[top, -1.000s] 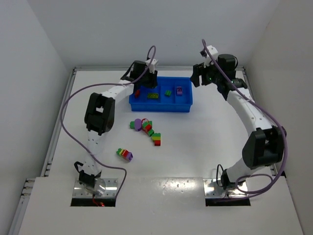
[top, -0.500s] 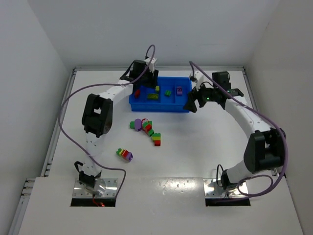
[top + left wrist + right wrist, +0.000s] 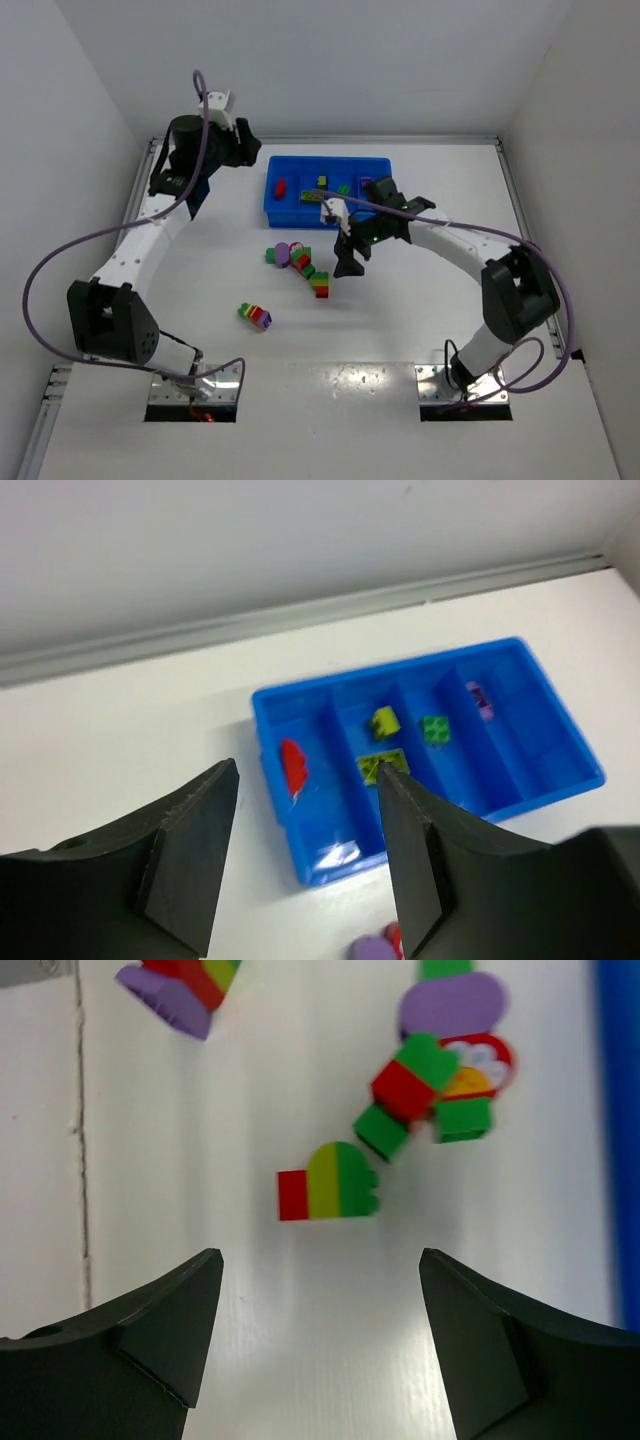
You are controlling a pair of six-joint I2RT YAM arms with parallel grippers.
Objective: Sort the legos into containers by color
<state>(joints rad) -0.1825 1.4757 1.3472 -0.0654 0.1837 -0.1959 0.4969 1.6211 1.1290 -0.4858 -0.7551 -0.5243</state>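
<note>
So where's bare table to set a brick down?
Bare table lies left of the loose lego cluster, toward the left arm, and between the small stack and the near edge. Crowded: between the blue tray and the cluster, where the right tool hovers.

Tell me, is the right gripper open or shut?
Open. The right gripper has its fingers wide apart, with only bare table between them.
</note>
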